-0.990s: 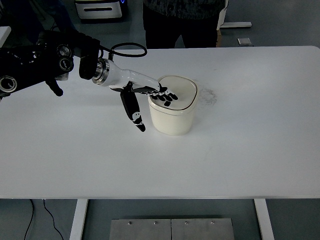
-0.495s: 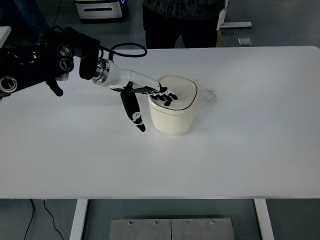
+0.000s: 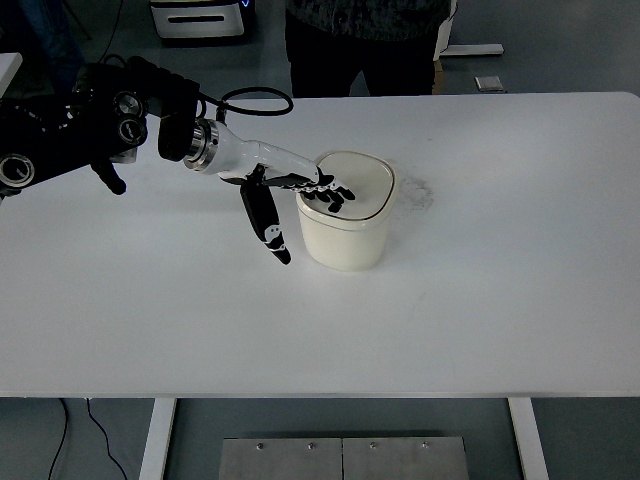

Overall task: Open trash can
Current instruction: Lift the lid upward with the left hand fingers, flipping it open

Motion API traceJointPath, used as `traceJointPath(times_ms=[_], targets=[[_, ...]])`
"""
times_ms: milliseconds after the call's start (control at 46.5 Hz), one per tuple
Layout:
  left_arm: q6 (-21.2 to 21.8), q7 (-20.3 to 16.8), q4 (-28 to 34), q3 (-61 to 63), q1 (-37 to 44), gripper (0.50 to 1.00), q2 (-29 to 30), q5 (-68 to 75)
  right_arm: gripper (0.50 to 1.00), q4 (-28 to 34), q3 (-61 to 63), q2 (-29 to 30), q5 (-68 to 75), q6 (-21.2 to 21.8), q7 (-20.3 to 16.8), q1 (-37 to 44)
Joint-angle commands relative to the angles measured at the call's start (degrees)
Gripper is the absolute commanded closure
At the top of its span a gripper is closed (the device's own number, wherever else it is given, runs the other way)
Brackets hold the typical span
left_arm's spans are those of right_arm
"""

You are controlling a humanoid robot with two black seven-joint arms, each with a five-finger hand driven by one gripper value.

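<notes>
A cream trash can [image 3: 345, 235] with a rounded lid [image 3: 358, 185] stands in the middle of the white table [image 3: 470, 290]. My left hand [image 3: 300, 205] comes in from the left. Its fingers [image 3: 330, 192] lie flat and spread on the left part of the lid. Its thumb [image 3: 266, 224] hangs down beside the can's left wall, apart from it. The hand grasps nothing. The lid looks shut. My right arm is out of view.
A person in dark clothes [image 3: 360, 40] stands behind the table's far edge. A black cable [image 3: 255, 98] loops over the table by my left arm. A faint stain [image 3: 418, 190] lies right of the can.
</notes>
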Motion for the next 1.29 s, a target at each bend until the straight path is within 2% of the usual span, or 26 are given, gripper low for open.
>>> traceJointPath(times_ms=[0,409,861,1033,1184,1205,1270], targets=[[0.0,0.0,0.1,0.1,0.0,0.5,0.0,0.0,0.509,0.0,0.0,0.0,0.0,0.0,0.0,0.0],[0.0,0.0,2.6,-0.9,-1.5,0.5,0.2,-1.3,0.509,0.0,0.0,0.0,0.0,0.0,0.0,0.0],[0.0,-0.1,7.5,-4.7,-2.5,0.5,0.8,-12.6,0.509,0.0,0.0,0.0,0.0,0.0,0.0,0.0],[4.0,-0.2,11.7,-5.9,-2.3,0.5,1.1,-21.8,0.509,0.0,0.0,0.0,0.0,0.0,0.0,0.0],[9.5,-0.8,14.6,-5.9,-1.5,0.5,1.1,-29.5,0.509,0.0,0.0,0.0,0.0,0.0,0.0,0.0],[12.9,-0.8,15.4,-6.0,-0.4,0.5,1.1,-32.3,0.511,0.0,0.0,0.0,0.0,0.0,0.0,0.0],[16.3,-0.9,15.6,-6.1,0.9,0.5,1.1,-34.2,0.509,0.0,0.0,0.0,0.0,0.0,0.0,0.0]])
